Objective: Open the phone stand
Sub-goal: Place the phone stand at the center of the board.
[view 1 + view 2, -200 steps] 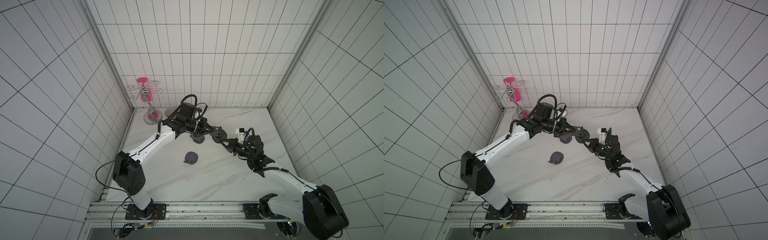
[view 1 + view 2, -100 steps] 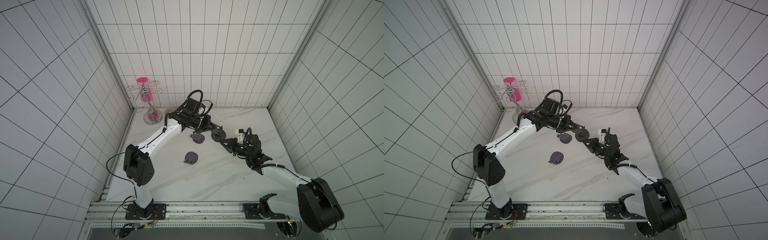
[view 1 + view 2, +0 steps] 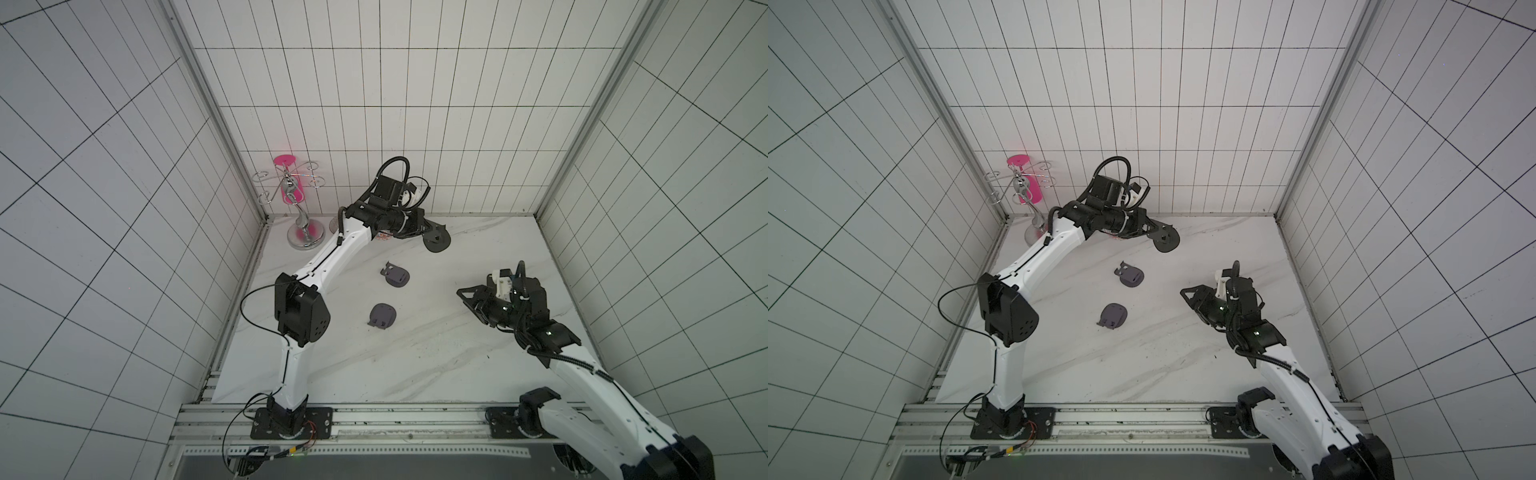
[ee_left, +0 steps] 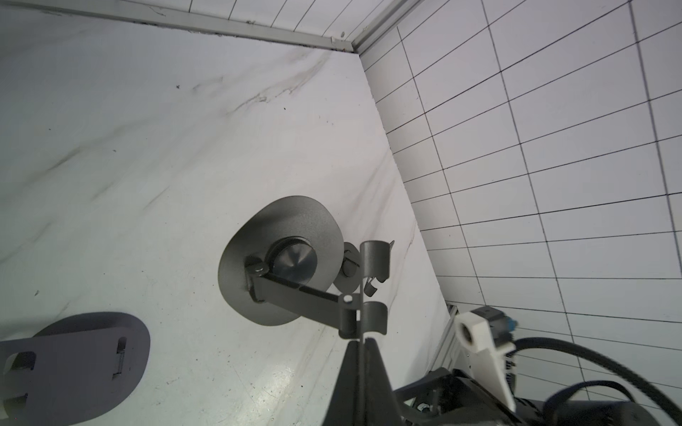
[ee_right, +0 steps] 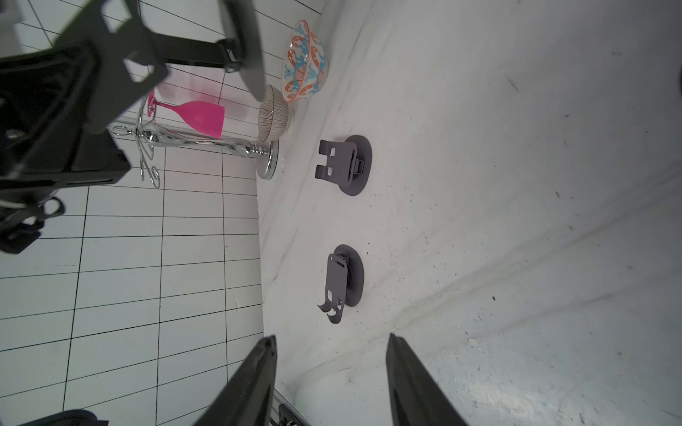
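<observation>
Under both end effectors, table (image 3: 415, 365): white marble.
Left end effector (image 4: 363, 343): clamped on the dark phone stand (image 4: 280, 262), whose disc base is beyond its fingertips.
Right end effector (image 5: 330, 337): jaws apart, empty.
Near grey stand (image 5: 341, 284), far grey stand (image 5: 345, 164): on the table ahead of the right end effector.

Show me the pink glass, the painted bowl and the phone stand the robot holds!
pink glass (image 5: 201, 118): right wrist view, its cup.
painted bowl (image 5: 304, 62): right wrist view, its side.
phone stand (image 4: 288, 221): left wrist view, its round base.
</observation>
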`<state>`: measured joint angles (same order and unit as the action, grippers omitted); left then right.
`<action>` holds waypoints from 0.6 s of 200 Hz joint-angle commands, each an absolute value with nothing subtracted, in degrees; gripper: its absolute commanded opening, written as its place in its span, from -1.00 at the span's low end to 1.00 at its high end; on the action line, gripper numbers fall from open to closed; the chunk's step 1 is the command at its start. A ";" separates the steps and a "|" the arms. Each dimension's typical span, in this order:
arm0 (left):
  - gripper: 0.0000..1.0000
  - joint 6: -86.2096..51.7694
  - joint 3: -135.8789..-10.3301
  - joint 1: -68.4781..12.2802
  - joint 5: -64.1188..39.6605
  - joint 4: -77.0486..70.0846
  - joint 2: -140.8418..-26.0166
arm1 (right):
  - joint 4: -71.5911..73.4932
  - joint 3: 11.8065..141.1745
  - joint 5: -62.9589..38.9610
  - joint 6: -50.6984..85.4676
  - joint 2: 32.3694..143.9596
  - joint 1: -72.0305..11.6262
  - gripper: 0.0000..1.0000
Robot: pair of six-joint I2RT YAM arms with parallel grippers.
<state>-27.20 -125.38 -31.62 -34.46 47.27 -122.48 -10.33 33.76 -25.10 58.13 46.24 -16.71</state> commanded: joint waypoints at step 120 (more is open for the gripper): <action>-1.00 -6.38 -138.08 -42.91 -21.69 66.10 -140.92 | -45.28 50.59 -8.46 43.29 31.38 -13.82 0.14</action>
